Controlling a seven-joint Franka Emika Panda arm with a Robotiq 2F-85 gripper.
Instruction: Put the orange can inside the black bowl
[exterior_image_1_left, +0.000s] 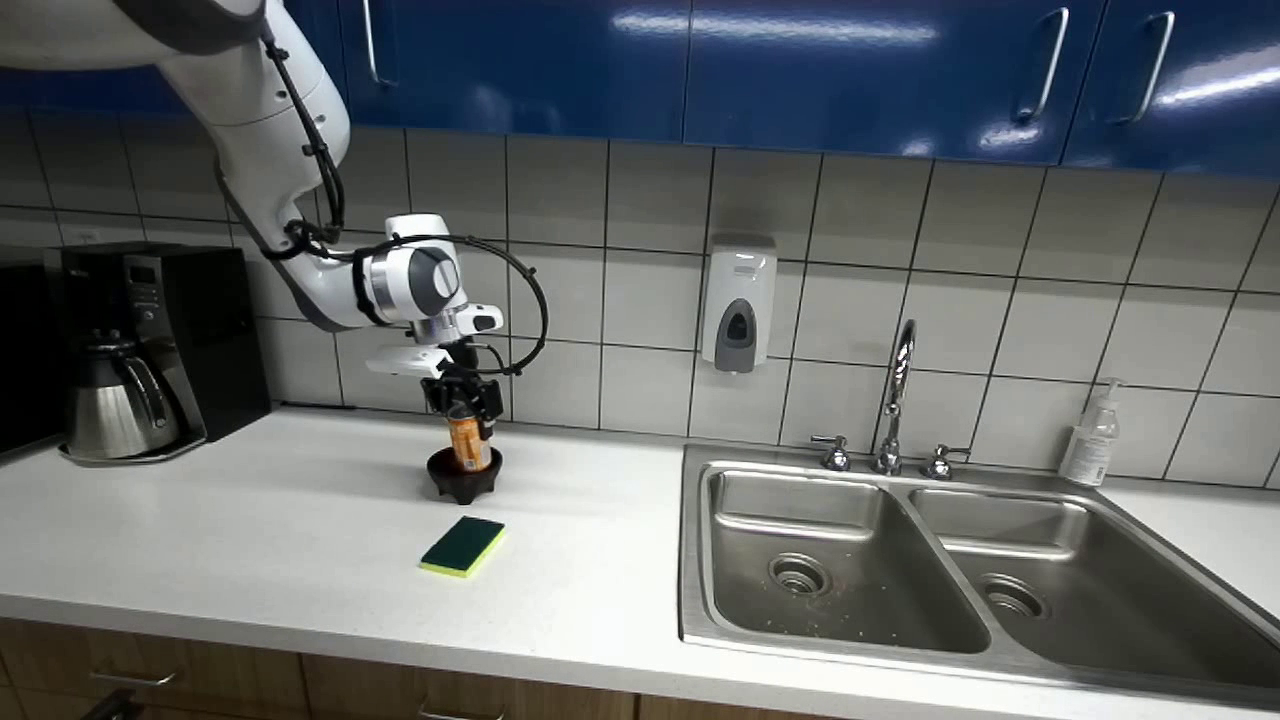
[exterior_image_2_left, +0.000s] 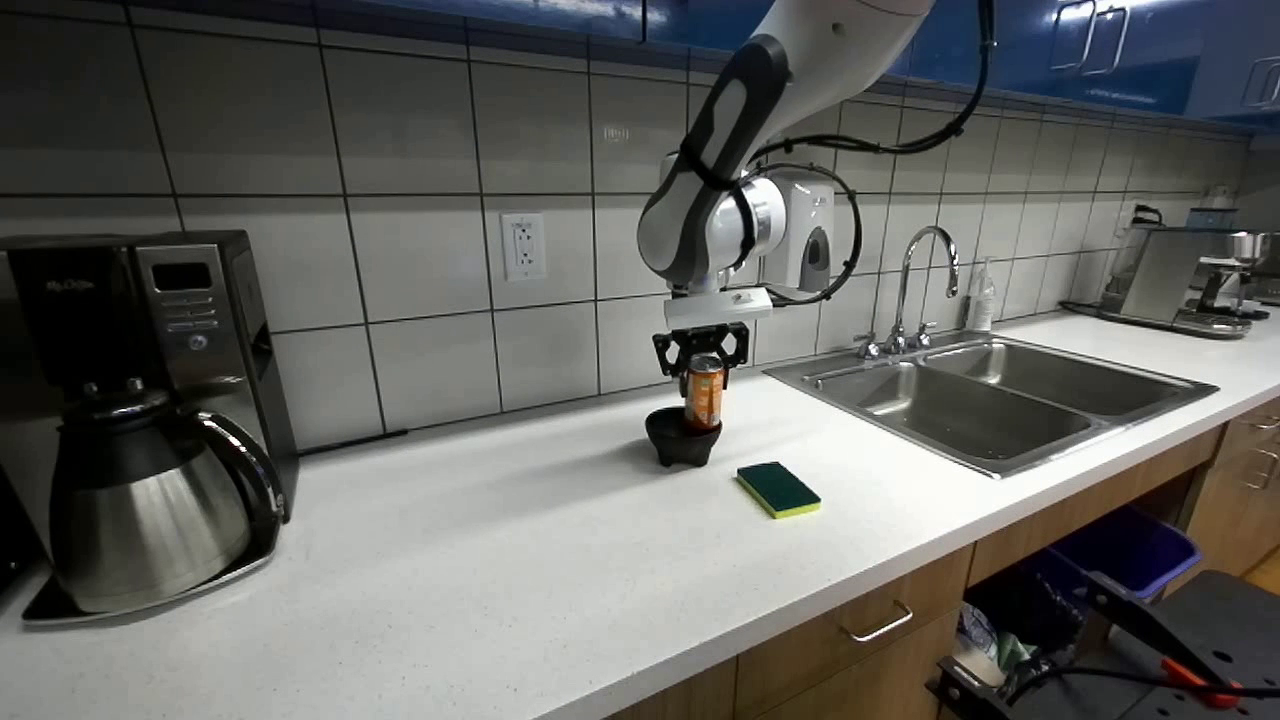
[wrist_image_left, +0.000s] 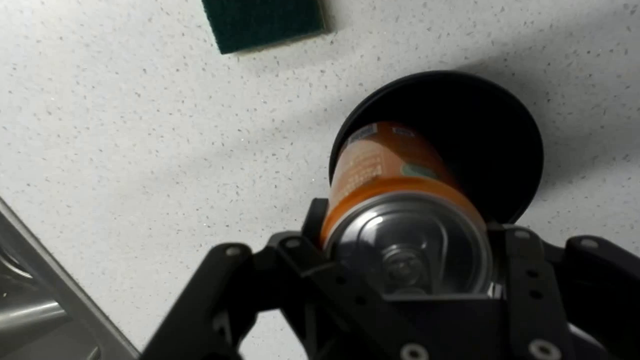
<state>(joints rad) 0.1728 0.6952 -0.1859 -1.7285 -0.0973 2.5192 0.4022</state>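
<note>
The orange can has a silvery top and leans slightly; it also shows in the other views. The black bowl stands on small feet on the white counter; it shows too in an exterior view and in the wrist view. The can's lower end is within the bowl's rim, toward one side; whether it rests on the bowl's floor I cannot tell. My gripper has a finger on each side of the can near its top, shut on it; it shows above the bowl.
A green sponge lies on the counter near the bowl. A steel double sink with a faucet is set into the counter. A black coffee maker with a steel carafe stands at the far end. The tiled wall is behind.
</note>
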